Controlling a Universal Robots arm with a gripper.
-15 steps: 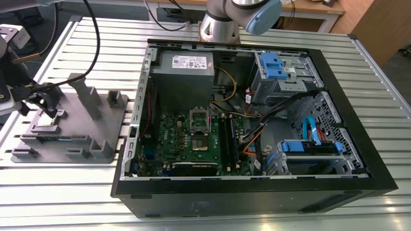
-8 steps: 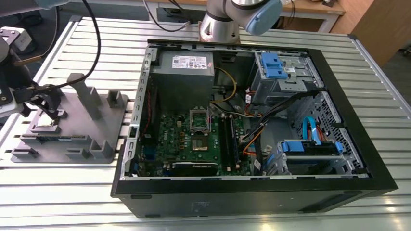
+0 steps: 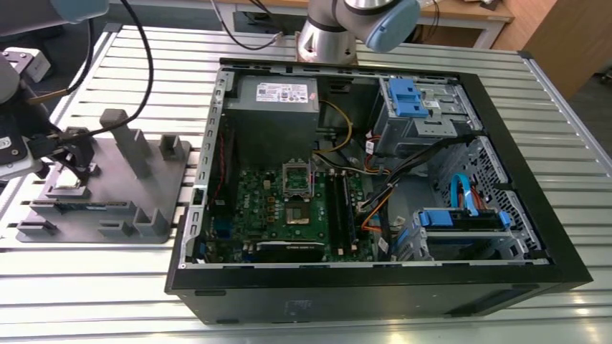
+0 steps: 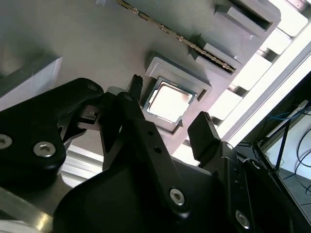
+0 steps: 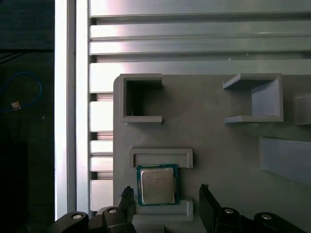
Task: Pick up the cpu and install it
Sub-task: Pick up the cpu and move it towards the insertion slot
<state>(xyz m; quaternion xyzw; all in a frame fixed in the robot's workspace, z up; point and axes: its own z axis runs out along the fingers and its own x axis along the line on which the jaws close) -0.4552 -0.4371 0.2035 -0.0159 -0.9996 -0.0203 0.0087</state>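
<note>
The cpu (image 5: 156, 185) is a small square chip with a silvery top. It lies flat in a shallow grey holder on the fixture plate (image 5: 218, 145), and the second wrist view shows the cpu (image 4: 167, 102) too. My gripper (image 5: 165, 190) hovers over it, open, with one black fingertip (image 5: 127, 192) on each side of the chip and not touching it. In the exterior view my gripper (image 3: 77, 161) hangs over the far left part of the fixture plate (image 3: 115, 193). The green motherboard (image 3: 272, 215) lies inside the open computer case, with its metal-framed socket (image 3: 298, 197) near the middle.
The black computer case (image 3: 383, 287) fills the exterior view's right, holding a power supply (image 3: 277, 93), blue drive cages (image 3: 416, 100) and loose cables. Grey upright blocks (image 3: 125, 143) stand on the fixture plate. All rests on a slatted aluminium table (image 3: 96, 287).
</note>
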